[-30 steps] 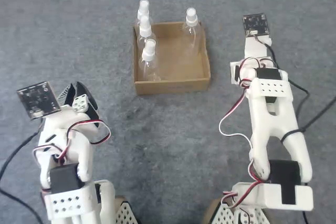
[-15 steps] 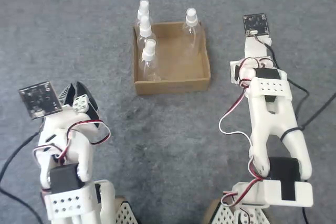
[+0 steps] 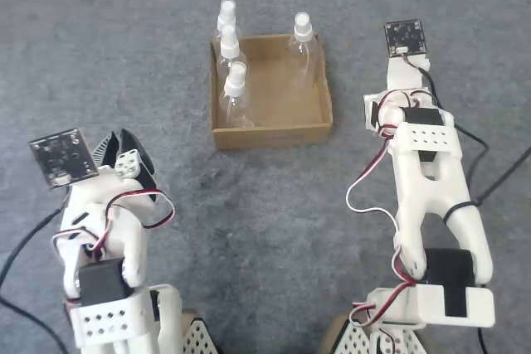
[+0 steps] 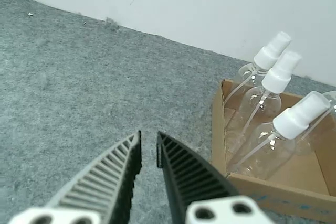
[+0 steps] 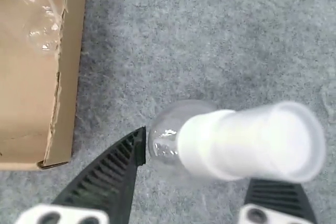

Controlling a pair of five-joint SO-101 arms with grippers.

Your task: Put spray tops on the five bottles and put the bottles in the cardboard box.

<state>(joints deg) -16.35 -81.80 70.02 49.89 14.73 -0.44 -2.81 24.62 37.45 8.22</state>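
Bottles [image 3: 236,93]: four stand capped in the cardboard box [image 3: 274,135]; the fifth [image 5: 236,140], capped, stands on the desk [image 3: 274,205] right of it between my right jaws [image 5: 197,156], grip unclear; left jaws [image 4: 148,142] barely parted, empty.

My left pincer [image 4: 148,153] is black, its inner faces ribbed in fine ridges, with white plastic at the base. My right pincer [image 5: 207,161] has the same black ribbing and white mounts. The bottle [image 5: 165,148] at my right pincer is clear, and its spray top [image 5: 252,140] is white. The cardboard box [image 3: 274,134] is plain tan brown. The other bottles [image 3: 236,105] are clear too, each capped in white. The table cover [image 3: 249,221] is mottled grey, flecked light and dark. The wall [image 4: 184,3] is white. My arms [image 3: 427,180] are white with black motor blocks, trailed by red, white and black wires [image 3: 369,184].
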